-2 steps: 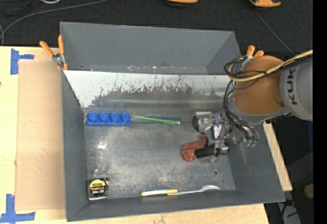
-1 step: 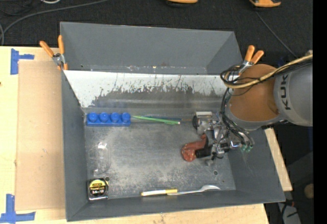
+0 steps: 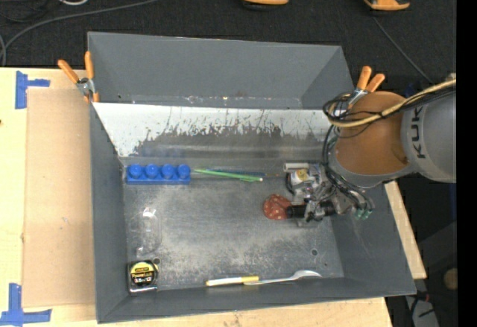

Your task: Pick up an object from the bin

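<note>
- The thing nearest my end effector (image 3: 307, 205) was a small red-brown lump (image 3: 276, 207), rounded and a little glossy, with no clear edges.
- It lay on the floor of the grey bin (image 3: 223, 80), right of the middle and towards the back, apart from everything else.
- My end effector sat low over the floor just beside that lump, on its right. Whether the two touched I could not tell.
- I could not tell either whether my end effector was wide or narrow, since its dark parts and cables ran together there.
- My arm (image 3: 436, 135) reached in across the bin's right rim, with the orange cover (image 3: 370, 141) on my wrist above the right wall and the wrist pointing down and to the left.
- A blue block (image 3: 158, 173) with four studs lay by the back wall on the left, with a thin green stick (image 3: 227, 175) just to its right.
- A yellow-and-black tape measure (image 3: 143, 274) sat in the front left corner, and a white-and-yellow utensil (image 3: 261, 280) lay along the front wall.
</note>
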`<control>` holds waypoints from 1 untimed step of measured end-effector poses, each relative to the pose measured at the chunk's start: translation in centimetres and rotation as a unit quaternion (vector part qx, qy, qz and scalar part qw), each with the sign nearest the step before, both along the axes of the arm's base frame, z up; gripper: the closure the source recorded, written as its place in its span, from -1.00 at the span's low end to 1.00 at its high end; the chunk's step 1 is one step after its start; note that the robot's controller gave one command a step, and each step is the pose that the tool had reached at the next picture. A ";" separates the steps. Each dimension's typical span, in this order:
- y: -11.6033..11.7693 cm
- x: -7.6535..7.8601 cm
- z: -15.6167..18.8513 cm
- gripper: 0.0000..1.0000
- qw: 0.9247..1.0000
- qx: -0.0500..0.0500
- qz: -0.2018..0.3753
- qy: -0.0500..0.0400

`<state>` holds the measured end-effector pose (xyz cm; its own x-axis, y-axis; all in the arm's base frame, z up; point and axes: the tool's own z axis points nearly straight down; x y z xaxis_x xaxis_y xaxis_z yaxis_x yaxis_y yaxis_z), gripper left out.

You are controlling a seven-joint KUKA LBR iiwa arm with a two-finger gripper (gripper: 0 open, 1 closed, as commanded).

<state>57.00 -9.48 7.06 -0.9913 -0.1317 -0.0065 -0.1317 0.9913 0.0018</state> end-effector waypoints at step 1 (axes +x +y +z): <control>0.0 0.0 0.0 1.00 1.000 0.000 0.003 0.000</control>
<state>57.02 -9.52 7.06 -0.9906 -0.1370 -0.0059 -0.1370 0.9906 0.0018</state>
